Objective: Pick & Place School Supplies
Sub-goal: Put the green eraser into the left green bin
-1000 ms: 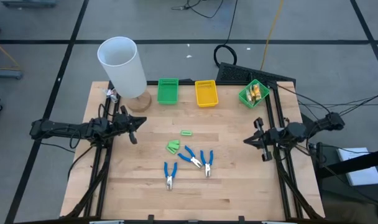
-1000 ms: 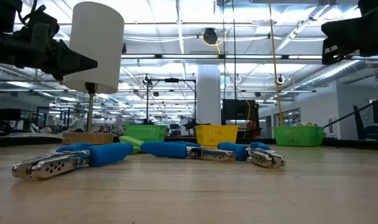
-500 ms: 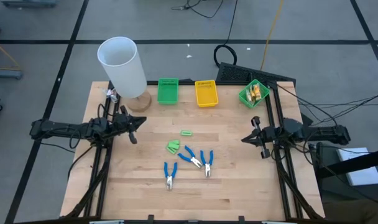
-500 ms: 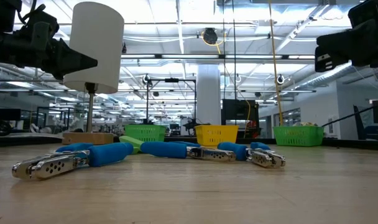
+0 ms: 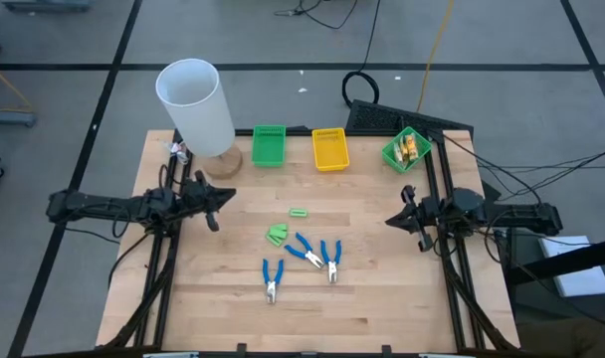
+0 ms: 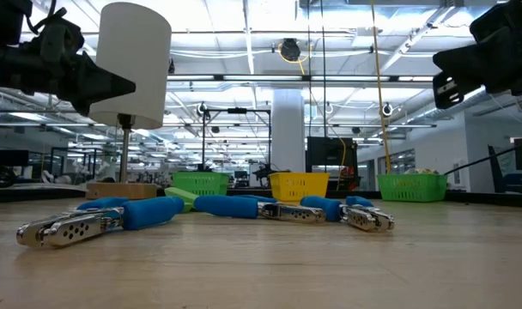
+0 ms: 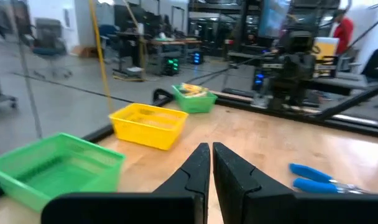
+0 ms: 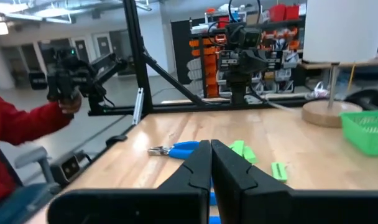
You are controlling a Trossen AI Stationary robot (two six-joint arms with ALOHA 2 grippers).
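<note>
Left claw (image 5: 215, 204) closed, empty, hovering over left side of tabletop (image 5: 382, 288). Right claw (image 5: 403, 210) closed, empty, hovering over right side. Three blue-handled pliers (image 5: 306, 251) plus light-green pieces (image 5: 277, 235) lying mid-tabletop between the claws. Yellow-orange sticks (image 5: 412, 148) sitting in far-right green bin (image 5: 393, 152).

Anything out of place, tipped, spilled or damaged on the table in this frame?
Nothing stands out. The three blue-handled tools and light-green pieces lie loose mid-table; the green bin and yellow bin stand upright along the far edge, beside the white cylinder.
</note>
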